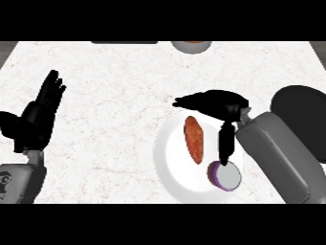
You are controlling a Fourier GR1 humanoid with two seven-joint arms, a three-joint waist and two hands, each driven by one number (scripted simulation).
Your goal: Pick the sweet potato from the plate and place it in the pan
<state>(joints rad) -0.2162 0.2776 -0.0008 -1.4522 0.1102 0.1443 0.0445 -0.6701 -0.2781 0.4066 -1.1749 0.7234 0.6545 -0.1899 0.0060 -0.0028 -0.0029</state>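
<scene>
pale marble counter, seen from above: my right hand (pixel 218 106) hovers at the plate's (pixel 167 158) twelve o'clock edge, fingers partly curled and holding nothing. the sweet potato (pixel 194 139) lies on the plate, left of centre, with an onion slice (pixel 224 176) at five o'clock. best to come down along its length and close round its middle. the pan (pixel 310 122), at three o'clock of the plate, shows nothing inside. my left hand (pixel 33 119) rests open at nine o'clock.
</scene>
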